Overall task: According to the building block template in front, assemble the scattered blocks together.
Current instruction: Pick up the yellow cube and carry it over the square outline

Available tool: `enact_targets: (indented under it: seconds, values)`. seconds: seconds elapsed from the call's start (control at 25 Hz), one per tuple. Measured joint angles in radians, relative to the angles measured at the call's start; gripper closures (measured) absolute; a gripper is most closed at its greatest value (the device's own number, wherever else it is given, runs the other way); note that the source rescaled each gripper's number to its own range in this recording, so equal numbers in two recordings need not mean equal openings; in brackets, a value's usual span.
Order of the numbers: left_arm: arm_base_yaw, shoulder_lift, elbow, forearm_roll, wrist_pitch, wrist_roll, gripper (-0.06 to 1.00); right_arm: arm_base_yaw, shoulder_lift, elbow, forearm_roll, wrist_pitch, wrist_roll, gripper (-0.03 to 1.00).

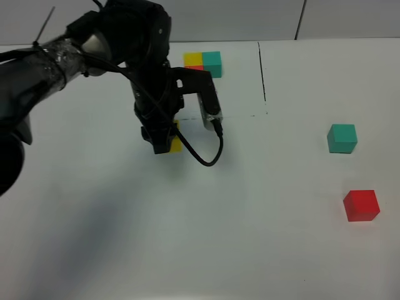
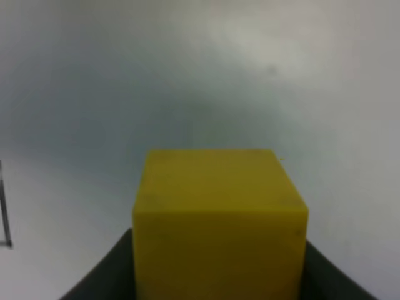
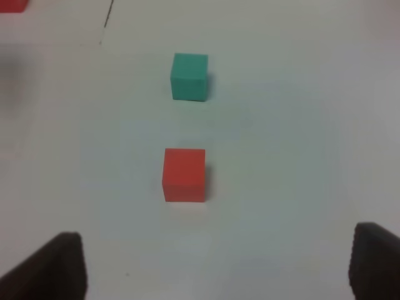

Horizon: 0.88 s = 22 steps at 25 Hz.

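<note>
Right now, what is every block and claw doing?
yellow block: gripped in the left claw
left claw: shut on the yellow block
right claw: open, empty
teal block: lying loose, untouched
red block: lying loose, untouched
template: joined, untouched

Location type: robotics laboratory bench. Indicators: a white table (image 1: pixel 262 262) marked with thin black lines (image 1: pixel 262 75), a plain red cube (image 1: pixel 361 205) near its right edge, and a black robot arm (image 1: pixel 37 75) with taped cabling above it.
</note>
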Motion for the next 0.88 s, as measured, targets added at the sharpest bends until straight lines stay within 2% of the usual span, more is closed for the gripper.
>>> enact_targets:
  seconds: [0.24,0.4,0.88]
  values:
    - [-0.052,0.136,-0.200,0.000,0.000,0.011,0.94,0.000,0.000,0.000,0.002,0.000,0.000,0.24]
    - [-0.076,0.204,-0.286,0.020,0.000,0.012,0.94,0.000,0.000,0.000,0.020,0.000,0.000,0.24]
    - [-0.095,0.288,-0.317,0.017,0.000,0.017,0.94,0.000,0.000,0.000,0.022,0.000,0.000,0.24]
